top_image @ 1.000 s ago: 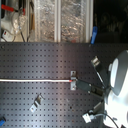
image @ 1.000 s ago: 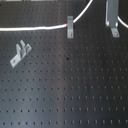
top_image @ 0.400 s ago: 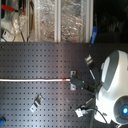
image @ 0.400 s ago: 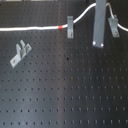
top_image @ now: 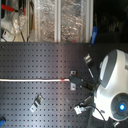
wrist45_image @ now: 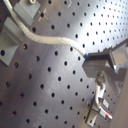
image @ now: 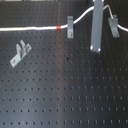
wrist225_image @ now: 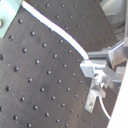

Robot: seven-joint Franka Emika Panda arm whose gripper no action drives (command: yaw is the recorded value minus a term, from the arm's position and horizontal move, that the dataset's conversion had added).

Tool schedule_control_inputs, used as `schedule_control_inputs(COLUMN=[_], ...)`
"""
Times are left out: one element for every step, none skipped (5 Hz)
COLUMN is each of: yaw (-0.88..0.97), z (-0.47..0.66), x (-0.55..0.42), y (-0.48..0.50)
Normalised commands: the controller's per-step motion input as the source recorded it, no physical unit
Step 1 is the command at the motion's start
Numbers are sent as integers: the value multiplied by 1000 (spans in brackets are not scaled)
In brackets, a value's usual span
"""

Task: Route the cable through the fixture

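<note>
— Black perforated board makes up the whole worktop. How much of it is bare?

— Most of it. In the first exterior view the wide stretch toward the near edge carries nothing but rows of holes. Everything sits in a band along the far edge.

— What is in that band?

— The cable, white, comes in from the first exterior view's left edge and runs along the board to a small grey clip. Its red band lies just short of that clip. Past the clip the cord lifts off the board and rises toward the arm.

— Any other fixtures?

— A second clip stands near the far corner on the first exterior view's right. A two-pronged bracket lies well apart on the left, clear of the cord.

— And the hand?

— The hand is closed on the cable: in both wrist views the cord passes through the grey fingertips, held above the board. In the first exterior view a grey finger hangs down between the two clips, close to both.

— And from the other side?

— In the second exterior view the arm's white body crowds one end of the worktop, and cluttered shelving stands beyond the far edge.
</note>
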Motion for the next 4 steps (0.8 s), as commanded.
schedule_control_inputs(yaw=[137,0,0,71], z=[506,51,651,50], x=[148,3,-20,55], y=[335,12,514,202])
